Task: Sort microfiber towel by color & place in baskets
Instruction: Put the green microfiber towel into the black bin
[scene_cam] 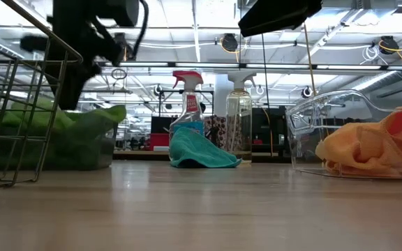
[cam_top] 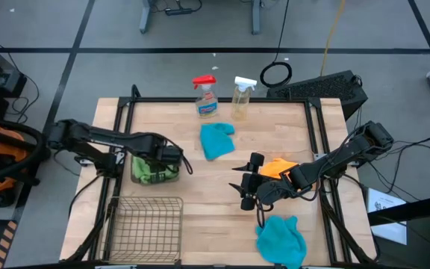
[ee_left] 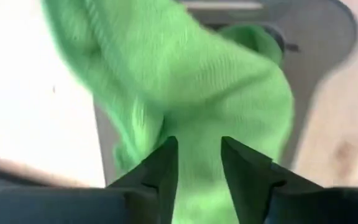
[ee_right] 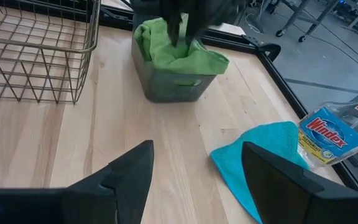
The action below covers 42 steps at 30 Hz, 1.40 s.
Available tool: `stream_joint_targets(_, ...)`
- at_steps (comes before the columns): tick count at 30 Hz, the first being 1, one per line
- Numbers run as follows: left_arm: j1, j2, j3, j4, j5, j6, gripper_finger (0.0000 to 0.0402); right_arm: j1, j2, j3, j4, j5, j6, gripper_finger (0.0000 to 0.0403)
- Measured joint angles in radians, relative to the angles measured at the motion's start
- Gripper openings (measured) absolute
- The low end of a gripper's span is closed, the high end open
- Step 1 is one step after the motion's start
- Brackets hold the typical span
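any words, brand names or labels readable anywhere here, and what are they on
"Windex": on the blue label of the red-capped spray bottle, readable in the right wrist view.
Smaller print on that label: too small to read.
The bottle's label in the low view: blurred, unreadable.
Clear spray bottle: no readable label.
Paper sheet beside the table: print too small to read.

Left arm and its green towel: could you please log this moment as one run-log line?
left gripper: jaws parted over green towel in grey tub | right gripper: open, waiting mid-table | teal towels: still on table
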Motion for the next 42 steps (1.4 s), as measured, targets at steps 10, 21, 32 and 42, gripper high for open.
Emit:
stream_joint_targets(10, -0.052, -0.238, 0.001, -0.141, -0.132, -0.098, 0.0124, 0.000, 0.000, 0.000, -0.008, 0.000, -0.001, 0.0235)
stream_joint_targets(21, -0.016, -0.406, -0.300, 0.052, -0.056, -0.125, 0.0032, 0.000, 0.000, 0.000, -0.007, 0.000, -0.003, 0.0235)
stream_joint_targets(32, -0.010, -0.370, -0.352, 0.139, 0.030, -0.224, 0.0008, -0.005, 0.000, 0.000, 0.001, 0.001, -0.008, 0.0235)
stream_joint_targets(42, -0.009, -0.199, -0.360, 0.180, 0.061, -0.249, 0.0008, -0.008, 0.000, 0.000, 0.008, 0.001, -0.011, 0.0235)
